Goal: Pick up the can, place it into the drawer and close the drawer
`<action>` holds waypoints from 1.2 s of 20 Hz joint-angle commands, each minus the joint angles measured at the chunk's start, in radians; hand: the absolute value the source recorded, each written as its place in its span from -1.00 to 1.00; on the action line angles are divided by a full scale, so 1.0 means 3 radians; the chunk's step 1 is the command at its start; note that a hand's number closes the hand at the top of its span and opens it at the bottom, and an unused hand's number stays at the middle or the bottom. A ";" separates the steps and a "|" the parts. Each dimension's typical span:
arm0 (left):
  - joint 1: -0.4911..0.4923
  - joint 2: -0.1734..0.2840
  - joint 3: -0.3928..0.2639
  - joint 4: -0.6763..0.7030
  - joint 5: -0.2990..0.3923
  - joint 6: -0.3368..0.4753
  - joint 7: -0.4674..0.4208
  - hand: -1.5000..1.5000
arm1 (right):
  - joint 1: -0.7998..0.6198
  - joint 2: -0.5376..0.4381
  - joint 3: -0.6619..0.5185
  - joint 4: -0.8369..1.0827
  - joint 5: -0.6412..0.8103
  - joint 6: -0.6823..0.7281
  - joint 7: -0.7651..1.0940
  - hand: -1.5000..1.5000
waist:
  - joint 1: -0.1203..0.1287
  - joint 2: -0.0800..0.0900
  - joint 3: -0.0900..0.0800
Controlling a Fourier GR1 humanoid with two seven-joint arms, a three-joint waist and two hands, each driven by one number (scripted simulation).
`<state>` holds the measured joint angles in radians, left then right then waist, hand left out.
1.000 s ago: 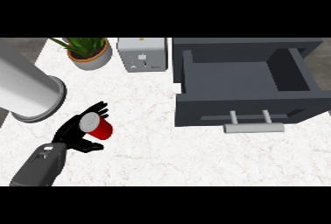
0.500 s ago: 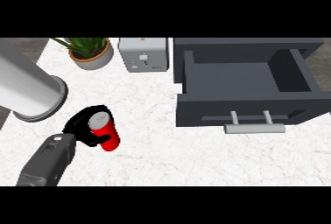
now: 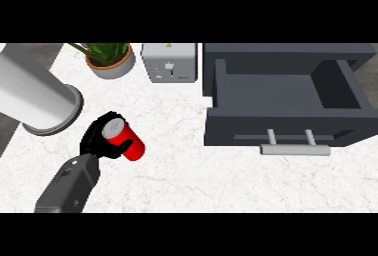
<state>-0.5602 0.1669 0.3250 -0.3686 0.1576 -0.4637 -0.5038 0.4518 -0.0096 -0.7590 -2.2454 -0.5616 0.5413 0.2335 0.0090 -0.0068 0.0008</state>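
Note:
The red can (image 3: pixel 131 144) with a silver top is at the left of the head view, tilted so its top points up and to the left. My left hand (image 3: pixel 100 142) comes in from the lower left and is shut on it, fingers over the top end and thumb across the red side. The dark grey drawer (image 3: pixel 284 132) stands open at the right, its inside showing nothing in it. The drawer's pale bar handle (image 3: pixel 294 149) faces the front. My right hand is not in view.
A big pale grey cylinder (image 3: pixel 33 97) slants in from the left edge, just above the hand. A potted plant (image 3: pixel 109 59) and a silver toaster (image 3: pixel 170 62) stand at the back. White marble counter (image 3: pixel 221 185) lies between the can and the drawer.
The hand has curled round the can. The can, upright a second ago, is tilted now and has shifted a little to the right.

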 commanded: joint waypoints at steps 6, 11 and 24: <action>0.0156 -0.0478 -0.0029 -0.1195 0.0222 0.0909 0.0321 1.00 | 0.0078 0.0030 -0.0007 -0.0116 -0.0038 -0.0039 0.0030 -1.00 | 0.0021 -0.0016 0.0004; 0.0135 -0.0552 -0.0441 -0.1976 0.0404 0.1373 0.0795 1.00 | 0.0122 0.0031 0.0199 -0.0100 0.0135 -0.0127 -0.0072 -1.00 | 0.0007 -0.0016 0.0004; -0.0052 -0.0521 -0.1144 -0.3583 0.0249 0.2452 0.2232 1.00 | 0.0144 0.0031 0.0187 -0.0184 0.0017 -0.0188 -0.0007 -1.00 | -0.0041 0.0010 -0.0001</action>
<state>-0.5309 0.0031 0.0094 -1.3388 0.2642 0.2030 0.0538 0.4937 -0.0026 -0.7048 -2.3112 -0.5643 0.4796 0.2425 -0.0010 -0.0052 0.0005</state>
